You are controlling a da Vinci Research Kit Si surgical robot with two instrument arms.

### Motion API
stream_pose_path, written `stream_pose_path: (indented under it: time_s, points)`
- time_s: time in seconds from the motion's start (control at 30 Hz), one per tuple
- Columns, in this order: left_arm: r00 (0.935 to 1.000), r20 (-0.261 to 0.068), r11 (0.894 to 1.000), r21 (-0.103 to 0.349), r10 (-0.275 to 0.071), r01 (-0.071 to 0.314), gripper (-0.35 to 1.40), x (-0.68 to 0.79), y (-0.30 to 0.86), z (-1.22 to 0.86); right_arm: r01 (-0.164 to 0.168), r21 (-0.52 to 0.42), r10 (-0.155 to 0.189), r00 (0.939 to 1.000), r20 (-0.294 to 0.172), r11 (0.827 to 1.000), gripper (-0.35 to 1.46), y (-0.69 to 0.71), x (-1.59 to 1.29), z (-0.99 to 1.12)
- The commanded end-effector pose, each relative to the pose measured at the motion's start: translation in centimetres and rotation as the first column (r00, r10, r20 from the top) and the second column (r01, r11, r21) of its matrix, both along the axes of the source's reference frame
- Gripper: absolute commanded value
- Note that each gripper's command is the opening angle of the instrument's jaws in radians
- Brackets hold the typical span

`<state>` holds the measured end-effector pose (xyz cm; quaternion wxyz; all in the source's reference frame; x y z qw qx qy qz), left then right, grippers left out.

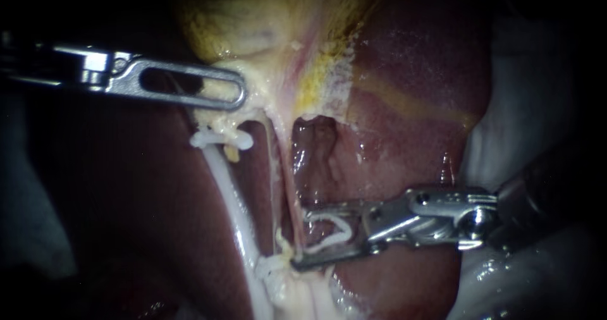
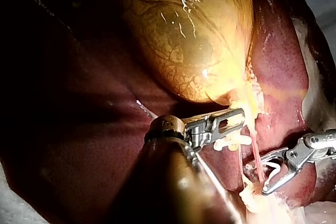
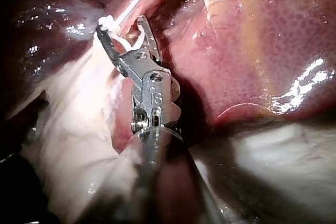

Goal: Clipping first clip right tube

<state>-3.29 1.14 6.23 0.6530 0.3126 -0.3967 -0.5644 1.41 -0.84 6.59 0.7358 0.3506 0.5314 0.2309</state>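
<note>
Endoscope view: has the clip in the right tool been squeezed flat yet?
No, the clip forms a wide open curve, its two legs well apart between the jaws of the right tool.

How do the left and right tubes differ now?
The left tube is thick and white; the right tube is thin and pinkish. The left tube carries white clips; the right tube shows none closed, only the right instrument's open clip beside it. The left tube is cut; only the right one still runs down from the gallbladder.

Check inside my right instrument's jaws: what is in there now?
An open white clip sits between the right instrument's jaws, which hold it from both sides. The thin right tube meets the jaw tips; whether it lies inside the clip is hidden.
</note>
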Motion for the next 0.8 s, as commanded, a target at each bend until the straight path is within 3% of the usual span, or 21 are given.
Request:
stream_pose_path:
  time_s: [0.03, 0.1, 0.33, 0.4, 0.47, 0.5, 0.8]
  points:
    - [1.0, 0.0, 1.0, 0.0, 0.0, 0.0, -0.35, 0.0, 0.0, 0.0, -0.008, 0.01, 0.008, 0.9998, -0.018, 1.0, 0.46, 0.0, 0.03, -0.01]
    - [1.0, 0.0, 1.0, 0.0, 0.0, 0.0, -0.35, 0.0, 0.0, 0.0, -0.014, 0.029, 0.015, 0.9991, -0.039, 0.999, 0.46, 0.0, 0.06, -0.02]
    - [1.0, 0.0, 1.0, 0.0, 0.0, 0.0, -0.35, -0.01, 0.0, 0.01, 0.028, 0.058, -0.025, 0.9977, -0.063, 0.998, 0.41, -0.02, 0.09, -0.04]
    - [1.0, 0.0, 1.0, 0.0, 0.0, 0.0, -0.35, -0.01, 0.0, 0.01, 0.029, 0.098, -0.024, 0.9981, -0.056, 0.995, 0.13, -0.04, 0.05, -0.05]
    - [1.0, 0.0, 1.0, 0.0, 0.0, 0.0, -0.35, -0.01, 0.0, 0.01, 0.023, 0.115, -0.019, 0.9991, -0.037, 0.993, -0.27, -0.08, -0.03, -0.08]
    - [1.0, 0.0, 1.0, 0.0, 0.0, 0.0, -0.35, -0.01, 0.0, 0.01, 0.028, 0.112, -0.026, 0.9994, -0.021, 0.993, -0.35, -0.08, -0.05, -0.08]
    - [1.0, 0.0, 1.0, -0.001, 0.0, 0.0, -0.35, -0.01, 0.0, 0.02, 0.032, 0.111, -0.031, 0.9994, -0.013, 0.993, -0.35, -0.09, -0.05, -0.07]
